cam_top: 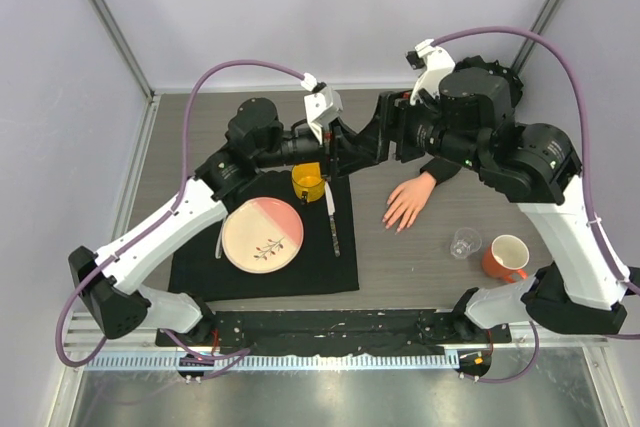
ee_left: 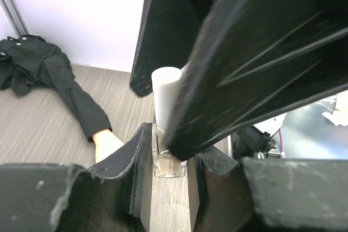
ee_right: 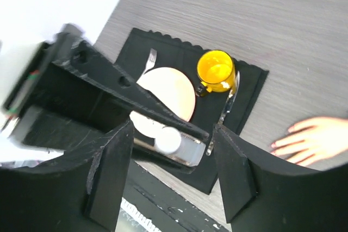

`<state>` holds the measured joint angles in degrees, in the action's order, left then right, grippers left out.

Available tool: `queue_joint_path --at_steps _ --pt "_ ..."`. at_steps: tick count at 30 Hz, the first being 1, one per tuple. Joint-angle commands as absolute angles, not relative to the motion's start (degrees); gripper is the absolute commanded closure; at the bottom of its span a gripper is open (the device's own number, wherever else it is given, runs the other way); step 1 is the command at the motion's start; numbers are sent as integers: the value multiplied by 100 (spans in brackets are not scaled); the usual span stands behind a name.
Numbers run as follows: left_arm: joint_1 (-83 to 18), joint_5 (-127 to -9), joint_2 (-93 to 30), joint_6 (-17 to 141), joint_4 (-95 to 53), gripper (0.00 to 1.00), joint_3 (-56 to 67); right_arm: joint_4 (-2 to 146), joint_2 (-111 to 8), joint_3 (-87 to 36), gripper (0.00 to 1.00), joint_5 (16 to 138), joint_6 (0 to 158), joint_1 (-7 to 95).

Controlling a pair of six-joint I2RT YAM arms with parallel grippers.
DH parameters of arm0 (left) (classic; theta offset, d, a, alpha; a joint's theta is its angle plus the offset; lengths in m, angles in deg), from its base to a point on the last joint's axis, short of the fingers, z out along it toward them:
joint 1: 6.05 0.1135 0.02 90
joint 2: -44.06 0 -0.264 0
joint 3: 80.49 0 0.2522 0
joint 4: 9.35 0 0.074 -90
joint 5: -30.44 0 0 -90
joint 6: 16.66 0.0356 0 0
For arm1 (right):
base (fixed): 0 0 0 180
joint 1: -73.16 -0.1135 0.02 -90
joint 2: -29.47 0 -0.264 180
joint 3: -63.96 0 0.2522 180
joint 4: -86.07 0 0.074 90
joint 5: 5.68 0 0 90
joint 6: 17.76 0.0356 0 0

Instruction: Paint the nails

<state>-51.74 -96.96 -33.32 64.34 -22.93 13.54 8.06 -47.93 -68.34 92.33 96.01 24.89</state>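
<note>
The mannequin hand (cam_top: 409, 201) lies palm down on the table with a black sleeve (cam_top: 440, 169); it also shows in the right wrist view (ee_right: 311, 139) and partly in the left wrist view (ee_left: 106, 144). Its nails (ee_right: 275, 145) look reddish at the fingertips. My left gripper (cam_top: 352, 147) is shut on a small clear bottle (ee_left: 169, 162) with a white cap (ee_left: 165, 95), held above the table. My right gripper (cam_top: 386, 137) is open, its fingers (ee_right: 112, 173) wide on either side of the white cap (ee_right: 167, 140).
A black placemat (cam_top: 320, 272) holds a pink-and-cream plate (cam_top: 262, 234), a yellow cup (cam_top: 308, 182), a knife (cam_top: 331, 219) and a fork (cam_top: 220, 239). A clear glass (cam_top: 465, 242) and an orange mug (cam_top: 505, 257) stand right of the hand.
</note>
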Motion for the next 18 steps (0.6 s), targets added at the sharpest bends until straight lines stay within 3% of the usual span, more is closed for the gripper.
queue_joint_path --at_steps 1,6,12,18 --pt "-5114 -9673 -3109 6147 -1863 100 1264 779 -4708 -7301 31 8206 8948 2394" --pt "-4798 -10481 -3152 4937 -1109 100 1193 1105 -4392 -6933 29 6438 8147 2499" --pt "-4631 -11193 -3003 4030 -325 100 1009 1175 -4242 -6880 27 6332 7725 2982" --pt "-4622 -11554 -2757 4125 -614 100 956 1474 -4286 -6661 28 5725 7997 3483"
